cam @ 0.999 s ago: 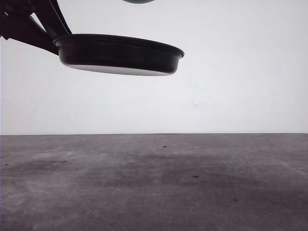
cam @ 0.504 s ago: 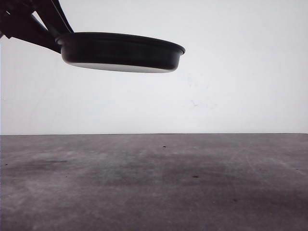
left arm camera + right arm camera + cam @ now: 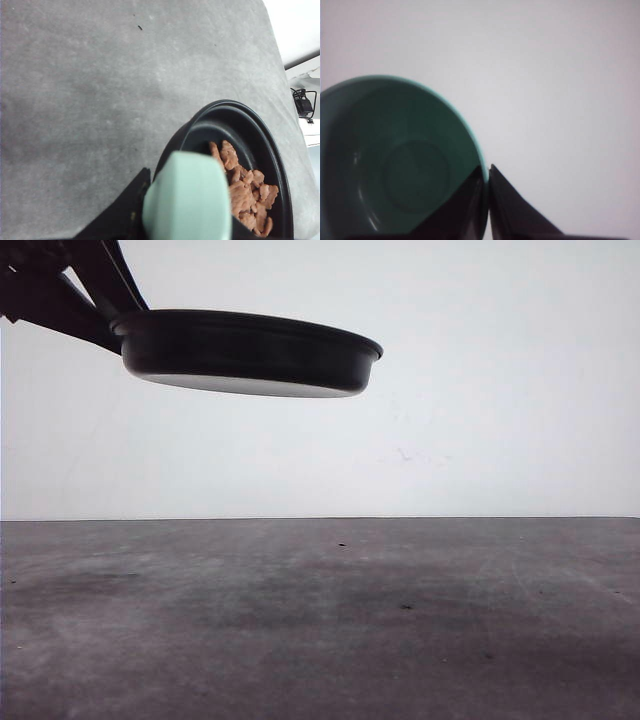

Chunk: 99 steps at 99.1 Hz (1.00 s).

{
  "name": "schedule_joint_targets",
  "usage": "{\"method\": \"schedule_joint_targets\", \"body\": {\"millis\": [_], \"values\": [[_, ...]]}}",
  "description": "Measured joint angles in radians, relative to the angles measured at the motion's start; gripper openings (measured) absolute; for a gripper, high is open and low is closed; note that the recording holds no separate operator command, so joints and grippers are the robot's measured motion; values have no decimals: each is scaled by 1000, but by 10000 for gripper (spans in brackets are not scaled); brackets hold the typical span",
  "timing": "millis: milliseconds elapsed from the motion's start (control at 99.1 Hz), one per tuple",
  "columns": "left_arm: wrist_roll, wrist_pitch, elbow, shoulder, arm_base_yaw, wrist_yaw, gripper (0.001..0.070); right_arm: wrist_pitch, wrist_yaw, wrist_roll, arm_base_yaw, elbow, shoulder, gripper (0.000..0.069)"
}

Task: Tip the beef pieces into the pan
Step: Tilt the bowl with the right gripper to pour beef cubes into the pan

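The black pan [image 3: 250,350] hangs high over the table at the left of the front view, nearly level. My left gripper [image 3: 70,290] holds it from the left. In the left wrist view the gripper [image 3: 187,220] is shut on the pan's mint-green handle [image 3: 187,200], with one dark finger [image 3: 132,202] showing beside it. Reddish-brown beef pieces [image 3: 245,195] lie in a loose layer inside the pan [image 3: 270,145]. My right gripper [image 3: 487,172] is shut on the rim of a teal bowl [image 3: 395,165], whose inside shows nothing in it.
The grey table [image 3: 320,620] stretches below the pan with a white wall behind it. In the left wrist view the table [image 3: 100,100] ends at an edge [image 3: 280,65], with a black cable fitting [image 3: 303,102] beyond.
A teal shape at the top edge of the front view a second ago has left the frame. The pan rose slightly half a second ago and has settled back.
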Motion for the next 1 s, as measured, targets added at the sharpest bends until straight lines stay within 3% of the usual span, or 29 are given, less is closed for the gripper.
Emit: {"method": "schedule_joint_targets", "body": {"millis": [524,696,867,999], "values": [[3,1,30,2,0,13,48,116,2,66,-50,0,73,10],[7,1,30,2,0,13,48,199,68,69,-43,9,82,10],[8,-2,30,2,0,15,48,193,114,89,-25,25,78,10],[17,-10,30,2,0,18,48,175,290,211,-42,25,77,10]]}}
